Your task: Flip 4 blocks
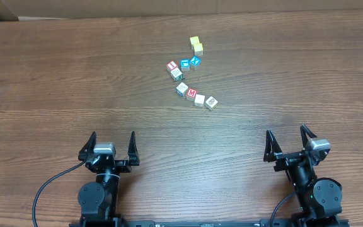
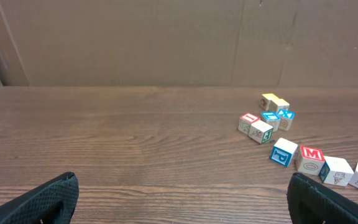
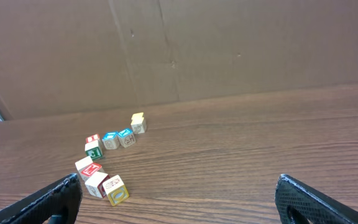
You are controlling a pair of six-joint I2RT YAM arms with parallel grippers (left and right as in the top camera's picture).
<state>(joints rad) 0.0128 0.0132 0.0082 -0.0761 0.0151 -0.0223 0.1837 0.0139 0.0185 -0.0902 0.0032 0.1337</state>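
Open table (image 1: 181,135) fronts blocks (image 1: 192,94); blue cubes (image 1: 185,64) crowd behind.

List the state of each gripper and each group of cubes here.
Left black two-finger gripper, open, empty.
Right black two-finger gripper, open, empty.
Row of four pale-wood letter cubes, lying flat, untouched.
Two plain yellow cubes, flat, side by side.
Two bright blue-faced cubes, flat, side by side.

A wood-grain table (image 1: 74,75) stands before a plain brown cardboard wall (image 2: 135,43).
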